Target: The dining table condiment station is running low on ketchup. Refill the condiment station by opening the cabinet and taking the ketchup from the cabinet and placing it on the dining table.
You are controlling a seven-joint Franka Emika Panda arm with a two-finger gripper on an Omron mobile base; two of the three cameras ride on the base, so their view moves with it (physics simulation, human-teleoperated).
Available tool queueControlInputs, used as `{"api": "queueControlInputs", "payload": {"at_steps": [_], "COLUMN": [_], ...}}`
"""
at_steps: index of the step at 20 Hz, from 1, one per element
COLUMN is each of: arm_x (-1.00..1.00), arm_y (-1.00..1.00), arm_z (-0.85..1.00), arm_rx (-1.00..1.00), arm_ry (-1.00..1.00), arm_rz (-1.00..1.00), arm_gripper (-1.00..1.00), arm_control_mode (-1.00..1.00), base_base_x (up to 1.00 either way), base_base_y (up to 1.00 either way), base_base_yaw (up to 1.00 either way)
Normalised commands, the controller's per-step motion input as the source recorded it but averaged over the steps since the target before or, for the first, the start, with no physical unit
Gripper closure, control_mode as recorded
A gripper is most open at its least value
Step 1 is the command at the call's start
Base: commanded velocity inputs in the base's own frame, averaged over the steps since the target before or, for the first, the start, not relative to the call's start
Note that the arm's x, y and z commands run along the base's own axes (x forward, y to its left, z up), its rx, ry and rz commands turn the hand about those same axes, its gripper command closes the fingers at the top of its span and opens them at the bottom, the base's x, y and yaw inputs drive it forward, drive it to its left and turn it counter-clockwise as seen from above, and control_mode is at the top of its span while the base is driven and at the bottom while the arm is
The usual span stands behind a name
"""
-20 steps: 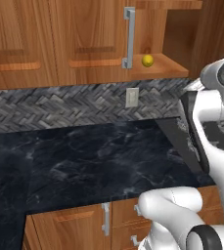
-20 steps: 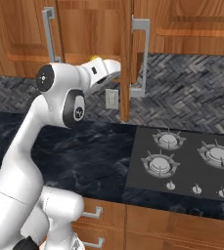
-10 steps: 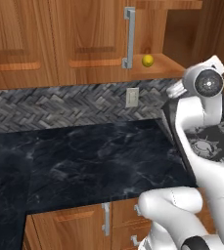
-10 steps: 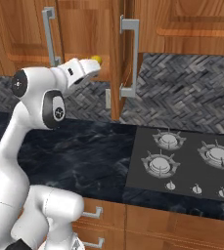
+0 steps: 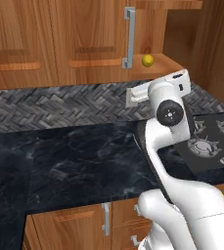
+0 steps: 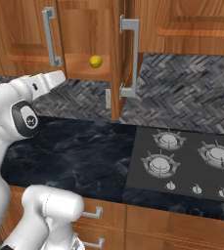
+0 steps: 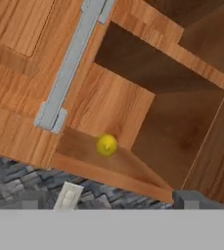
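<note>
The cabinet (image 5: pixel 89 34) hangs above the black counter. Its left door is closed, with a silver bar handle (image 5: pixel 129 36). Its right door (image 6: pixel 117 58) stands swung out, edge-on in the right base view. On the bare bottom shelf (image 7: pixel 108 161) lies a small yellow ball (image 7: pixel 106 145), also seen as the ball (image 6: pixel 96 61) and the ball (image 5: pixel 147 60). My gripper (image 7: pixel 103 200) is open, below and in front of the shelf, with nothing between its tips. The ketchup is hidden from me and the dining table is out of view.
A gas hob (image 6: pixel 182 161) is set into the black marble counter (image 5: pixel 74 166) on the right. A wall outlet (image 5: pixel 134 96) sits on the herringbone backsplash under the cabinet. Base cabinets with short handles (image 5: pixel 105 218) run below the counter. My white arm (image 6: pixel 20 114) rises at the left.
The arm has swung left, away from the open door, and now points up at the shelf. The right door stands a little less open.
</note>
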Motion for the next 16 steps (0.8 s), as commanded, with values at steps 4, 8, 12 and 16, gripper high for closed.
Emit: {"api": "queueControlInputs", "payload": {"at_steps": [4, 8, 12, 16], "arm_x": [0.00, 0.06, 0.22, 0.49], "arm_y": [0.65, 0.54, 0.08, 0.00], "arm_z": [0.00, 0.18, 0.50, 0.43], "arm_rx": [0.38, 0.31, 0.05, 0.01], "arm_ry": [-0.41, -0.34, -0.19, -0.05], "arm_rz": [0.18, 0.08, 0.00, 0.01], "arm_gripper": [-1.00, -1.00, -1.00, -1.00], "arm_control_mode": [-1.00, -1.00, -1.00, -1.00], "base_base_x": [0.00, 0.00, 0.00, 0.00], "base_base_y": [0.00, 0.00, 0.00, 0.00], "base_base_yaw": [0.00, 0.00, 0.00, 0.00]}}
